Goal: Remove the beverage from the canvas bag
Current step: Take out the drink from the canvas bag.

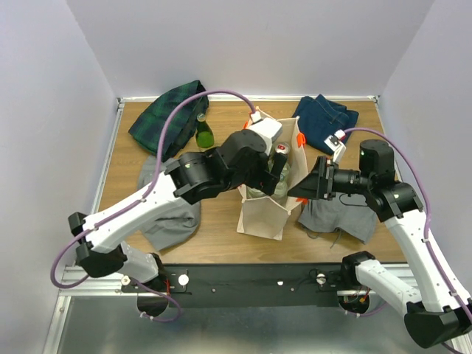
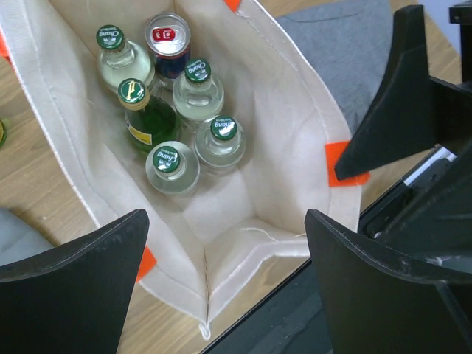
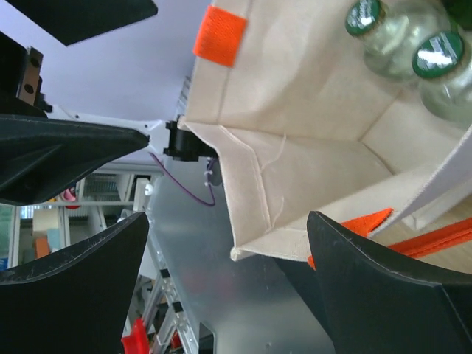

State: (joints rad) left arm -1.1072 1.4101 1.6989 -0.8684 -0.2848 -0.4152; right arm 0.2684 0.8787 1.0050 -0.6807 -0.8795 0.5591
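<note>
I see canvas bag [image 2: 295, 125] holds 4 clear bottles [image 2: 171, 166], 1 green bottle [image 2: 144, 118], 1 can [image 2: 168, 40]; left gripper [image 2: 225, 221] spread over its mouth, right gripper [image 3: 227, 217] spread at its rim.

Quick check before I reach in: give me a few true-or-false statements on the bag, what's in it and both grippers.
1. A can stands among the bottles inside the canvas bag. True.
2. The left gripper is shut on a bottle. False: its jaws are wide open above the bag's mouth and hold nothing.
3. A green bottle stands on the table outside the bag, beside the plaid cloth. True.
4. The bag lies flat on its side. False: it stands upright with its mouth open.
5. The right gripper is open at the bag's rim. True.
</note>
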